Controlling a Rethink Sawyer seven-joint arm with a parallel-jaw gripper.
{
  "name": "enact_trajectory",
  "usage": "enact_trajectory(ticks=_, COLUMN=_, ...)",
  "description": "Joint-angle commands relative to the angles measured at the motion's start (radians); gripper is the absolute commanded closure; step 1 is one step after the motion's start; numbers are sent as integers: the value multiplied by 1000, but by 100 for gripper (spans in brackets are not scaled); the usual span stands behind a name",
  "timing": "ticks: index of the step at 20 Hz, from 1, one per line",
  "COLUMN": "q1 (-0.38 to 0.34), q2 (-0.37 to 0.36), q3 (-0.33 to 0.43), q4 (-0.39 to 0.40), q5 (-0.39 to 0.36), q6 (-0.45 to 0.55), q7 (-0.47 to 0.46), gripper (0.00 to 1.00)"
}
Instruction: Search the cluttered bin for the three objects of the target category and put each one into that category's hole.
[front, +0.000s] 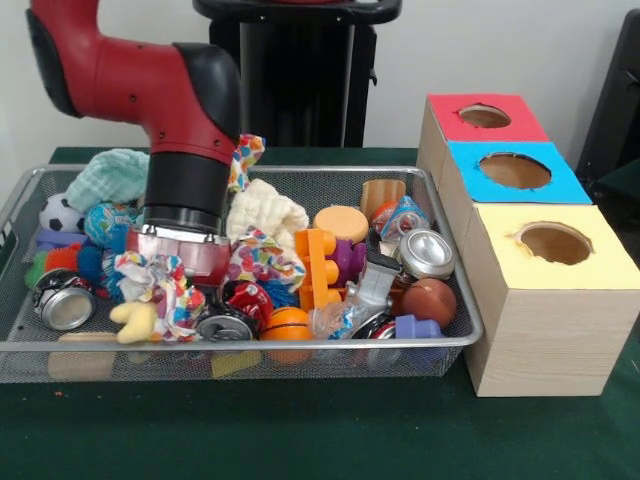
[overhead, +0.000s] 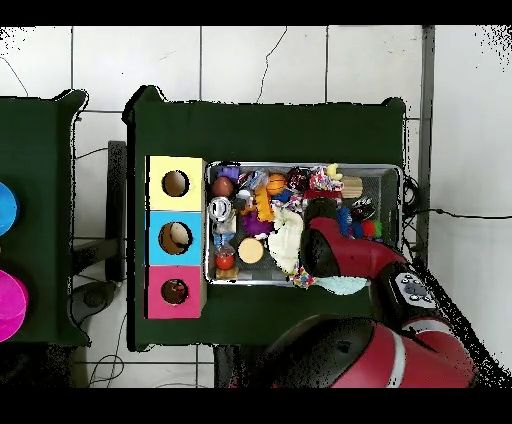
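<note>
The wire mesh bin (front: 300, 343) is full of mixed clutter and also shows in the overhead view (overhead: 300, 166). My gripper (front: 166, 284) is down in the left part of the bin, its tip buried in patterned cloth scraps (front: 160, 282). From overhead the arm covers it (overhead: 322, 210). A pale yellow plush animal (front: 135, 320) lies just in front of the gripper, by the bin's front rim, and also shows in the overhead view (overhead: 333, 172). No teddy bear or tiger shows. The red-surround hole (front: 484, 116) is at the far end of the wood box, and it shows from overhead (overhead: 175, 291).
The box also has a blue-surround hole (front: 514, 170) and a yellow-surround hole (front: 555, 242), to the bin's right. The bin holds crushed cans (front: 66, 305), an orange ball (front: 288, 322), a brown ball (front: 430, 300), plastic blocks (front: 318, 266), white cloth (front: 265, 212) and a soccer ball (front: 60, 212).
</note>
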Motion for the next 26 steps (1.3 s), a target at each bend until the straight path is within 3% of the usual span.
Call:
enact_trajectory(ticks=1, q1=119, q2=64, q3=-145, q4=161, q5=214, q6=-105, q7=209, gripper=0)
enact_trajectory(ticks=7, q1=233, q2=51, q3=-215, q4=266, q5=389, q6=-166, q7=230, gripper=0)
enact_trajectory(ticks=12, q1=246, q2=64, q3=-228, q4=290, q5=451, q6=-177, q7=243, gripper=0)
enact_trajectory(ticks=18, q1=360, q2=58, q3=-307, q4=409, q5=705, q6=-213, q7=269, gripper=0)
enact_trajectory(ticks=19, q1=357, q2=63, q3=-305, q4=417, q5=716, q6=-221, q7=279, gripper=0)
enact_trajectory(ticks=22, q1=296, q2=84, q3=-276, q4=405, q5=648, q6=-247, q7=304, gripper=0)
enact_trajectory(ticks=26, q1=277, q2=102, q3=-282, q4=411, q5=676, q6=-239, q7=288, gripper=0)
